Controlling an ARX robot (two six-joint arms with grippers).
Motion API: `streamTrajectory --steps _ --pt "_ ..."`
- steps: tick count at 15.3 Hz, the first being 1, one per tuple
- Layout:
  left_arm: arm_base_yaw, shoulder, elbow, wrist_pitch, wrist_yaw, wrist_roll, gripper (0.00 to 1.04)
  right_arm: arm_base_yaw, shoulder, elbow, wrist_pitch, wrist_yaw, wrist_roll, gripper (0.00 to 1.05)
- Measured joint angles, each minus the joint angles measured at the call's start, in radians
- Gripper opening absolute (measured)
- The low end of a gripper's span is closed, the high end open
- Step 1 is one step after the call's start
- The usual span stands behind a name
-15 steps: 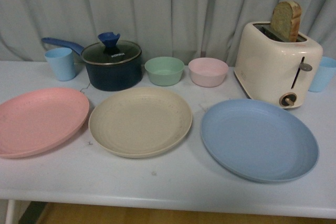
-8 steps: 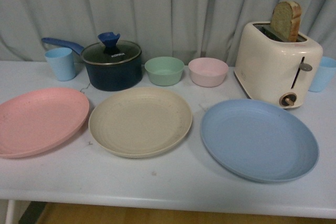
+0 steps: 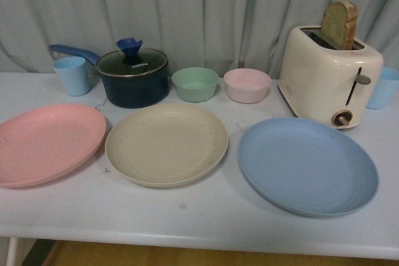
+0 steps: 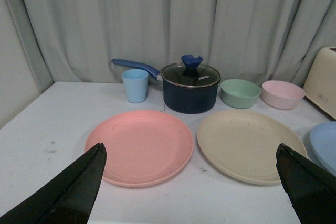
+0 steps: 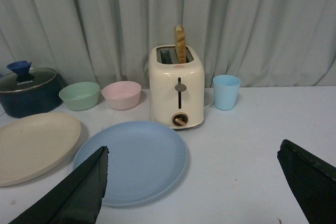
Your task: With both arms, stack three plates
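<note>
Evidently nothing is stacked yet: all three plates lie flat and apart on the pale grey table (image 3: 187,216). The large round matte pink plate (image 3: 47,144) sits at nine o'clock of the large round matte cream plate (image 3: 166,144), their rims near but not touching, and the large round matte blue plate (image 3: 308,165) lies at three o'clock of it. Each looks light, stiff and shallow, and likely to slide if nudged. I would pinch the raised rim with one finger slipped under the lip, pink at its nine o'clock edge and blue at its three o'clock. The left gripper (image 4: 190,148) and right gripper (image 5: 192,148) both hover with jaws spread wide, holding nothing
</note>
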Motion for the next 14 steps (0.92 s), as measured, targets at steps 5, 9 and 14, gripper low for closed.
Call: streamTrajectory --steps 5,9,14 --pt "0.000 0.000 0.000 0.000 0.000 0.000 0.98 0.000 0.000 0.000 0.000 0.000 0.000 0.98" --pt "0.000 0.000 0.000 0.000 0.000 0.000 0.98 0.000 0.000 0.000 0.000 0.000 0.000 0.98" --pt "0.000 0.000 0.000 0.000 0.000 0.000 0.98 0.000 0.000 0.000 0.000 0.000 0.000 0.98"
